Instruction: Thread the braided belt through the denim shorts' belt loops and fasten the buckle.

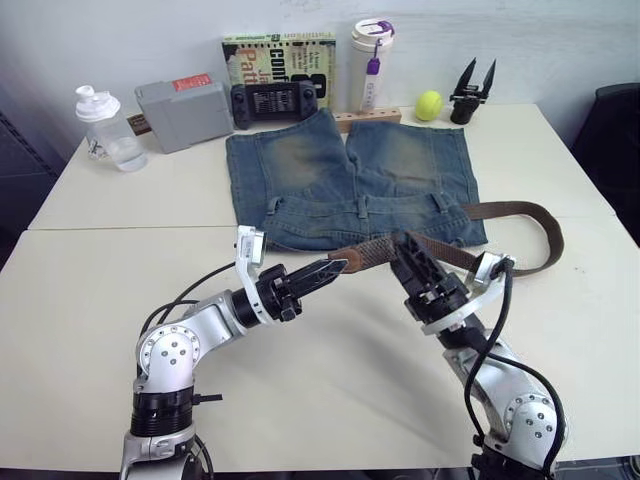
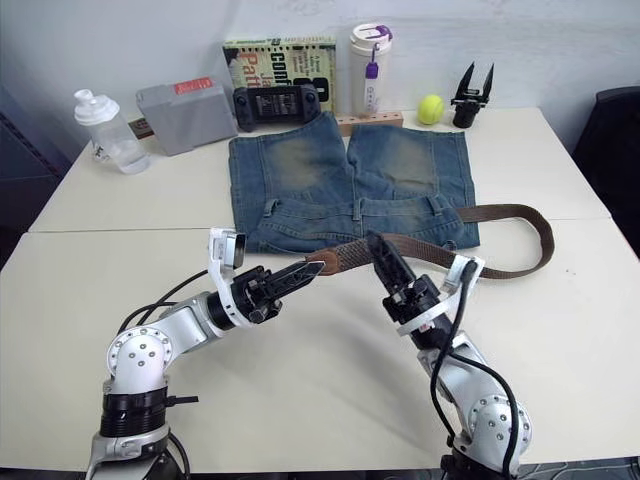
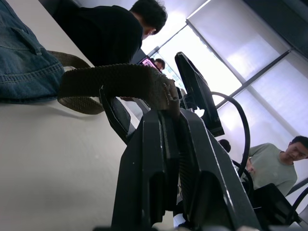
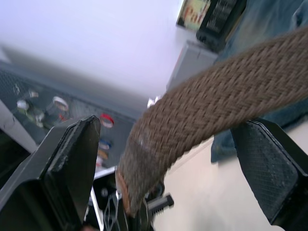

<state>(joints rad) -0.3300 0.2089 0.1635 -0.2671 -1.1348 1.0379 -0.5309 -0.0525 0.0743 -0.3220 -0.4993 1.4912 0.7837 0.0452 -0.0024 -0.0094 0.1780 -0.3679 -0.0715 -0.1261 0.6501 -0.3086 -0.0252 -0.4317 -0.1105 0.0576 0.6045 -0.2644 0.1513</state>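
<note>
A: Risk first, from the head views. The left gripper is clamped on the leather tip of the braided belt, holding it lifted just in front of the waistband of the denim shorts, which lie flat on the table. The right gripper has its fingers spread, with the strap passing between them. If I judge rightly, only one small pinch carries the lifted end; a slip would drop the tip short of the belt loops.

B: And the rest of the strap?

A: It curves out to the right past the shorts' edge and doubles back. I cannot make out the buckle. Pulling hard could drag that loose bend and bunch the waistband.

B: Left wrist view?

A: The fingers are shut on the tip, and the woven strap arches away toward the denim. The hold sits right at the end, so a twist could flip the tip off line with a loop.

B: Right wrist view?

A: Both pads stand wide apart, the braid crossing the gap untouched. Closing off-centre might catch only an edge and let it slide out.
</note>
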